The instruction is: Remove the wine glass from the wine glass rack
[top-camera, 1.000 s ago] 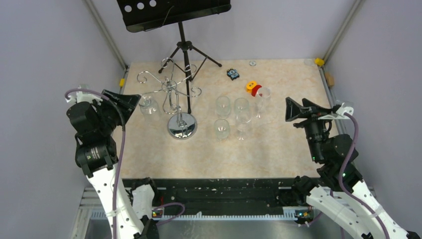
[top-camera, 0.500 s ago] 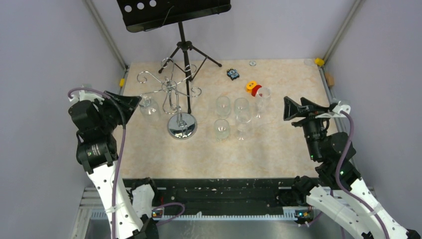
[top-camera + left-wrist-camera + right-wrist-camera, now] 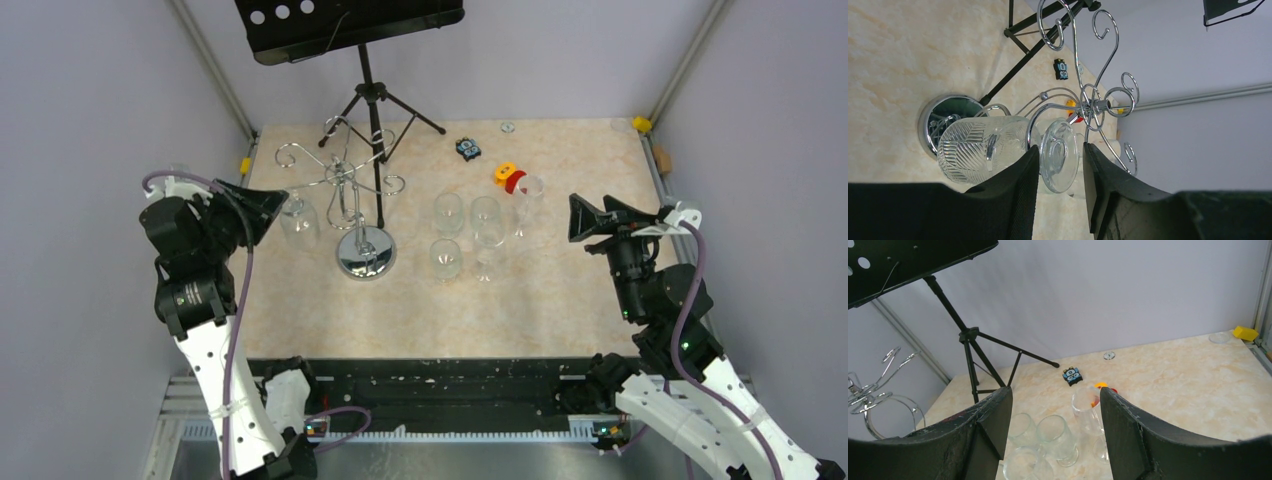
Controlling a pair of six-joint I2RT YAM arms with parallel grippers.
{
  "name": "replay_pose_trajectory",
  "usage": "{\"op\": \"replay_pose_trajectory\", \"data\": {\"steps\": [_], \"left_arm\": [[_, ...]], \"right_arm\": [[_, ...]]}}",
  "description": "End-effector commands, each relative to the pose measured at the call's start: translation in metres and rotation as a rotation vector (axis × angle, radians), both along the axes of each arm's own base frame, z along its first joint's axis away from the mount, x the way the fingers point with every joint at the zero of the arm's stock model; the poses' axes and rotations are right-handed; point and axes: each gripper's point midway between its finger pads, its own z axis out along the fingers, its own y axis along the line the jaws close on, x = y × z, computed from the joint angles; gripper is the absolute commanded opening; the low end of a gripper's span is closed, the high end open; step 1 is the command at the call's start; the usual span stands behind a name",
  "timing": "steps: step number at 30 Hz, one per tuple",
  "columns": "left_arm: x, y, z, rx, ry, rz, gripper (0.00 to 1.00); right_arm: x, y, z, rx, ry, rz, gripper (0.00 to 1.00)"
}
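The wine glass [image 3: 300,218] hangs upside down from a loop arm on the left side of the wine glass rack [image 3: 345,180], a chrome wire stand on a round mirrored base [image 3: 365,252]. My left gripper [image 3: 283,205] is at the glass, level with the rack's arms. In the left wrist view the ribbed bowl [image 3: 980,150] lies left of the fingers. The round foot [image 3: 1059,155] sits between them, with the left gripper [image 3: 1061,146] not yet shut on it. The stem rests in the rack's wire [image 3: 1093,102]. My right gripper [image 3: 588,212] hovers open at the right, holding nothing [image 3: 1055,390].
A black tripod music stand [image 3: 350,25] rises behind the rack. Several empty glasses [image 3: 465,235] stand upright mid-table, right of the rack's base. A small blue-black toy [image 3: 467,148], an orange-red object [image 3: 509,176] and a yellow block [image 3: 641,124] lie farther back.
The left gripper has barely moved, and its jaws have narrowed around the glass's foot. The right arm has barely moved.
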Motion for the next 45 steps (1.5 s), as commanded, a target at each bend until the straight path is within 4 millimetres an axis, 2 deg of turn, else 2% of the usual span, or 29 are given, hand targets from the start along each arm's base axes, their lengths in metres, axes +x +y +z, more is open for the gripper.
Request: {"op": "replay_pose_trajectory", "data": {"steps": [1, 9, 13, 18, 21, 22, 30, 35, 45], "left_arm": [[0.003, -0.002, 0.005, 0.002, -0.031, -0.023, 0.42], [0.009, -0.014, -0.001, -0.149, -0.036, -0.074, 0.41], [0.012, -0.018, -0.001, -0.189, -0.038, -0.097, 0.37], [0.011, -0.019, 0.002, -0.192, -0.045, -0.103, 0.23], [0.010, -0.018, 0.007, -0.173, -0.063, -0.096, 0.02], [0.009, -0.017, 0.009, -0.165, -0.072, -0.090, 0.00], [-0.003, -0.011, 0.040, -0.083, -0.143, -0.017, 0.00], [-0.007, -0.003, 0.050, -0.064, -0.164, 0.045, 0.00], [0.011, 0.009, 0.056, -0.079, -0.212, 0.081, 0.00]], "right_arm": [[-0.003, -0.005, 0.013, 0.017, -0.031, -0.016, 0.66], [-0.003, -0.006, 0.013, 0.024, -0.030, -0.014, 0.66], [-0.005, -0.007, 0.013, 0.026, -0.031, -0.018, 0.66], [-0.005, -0.008, 0.013, 0.031, -0.031, -0.019, 0.66], [-0.005, -0.008, 0.012, 0.030, -0.029, -0.019, 0.66], [-0.005, -0.008, 0.012, 0.030, -0.030, -0.020, 0.66], [-0.006, -0.007, 0.014, 0.039, -0.040, -0.009, 0.66], [-0.007, -0.007, 0.016, 0.036, -0.046, -0.005, 0.66], [-0.009, -0.011, 0.015, 0.034, -0.046, -0.019, 0.66]]}}
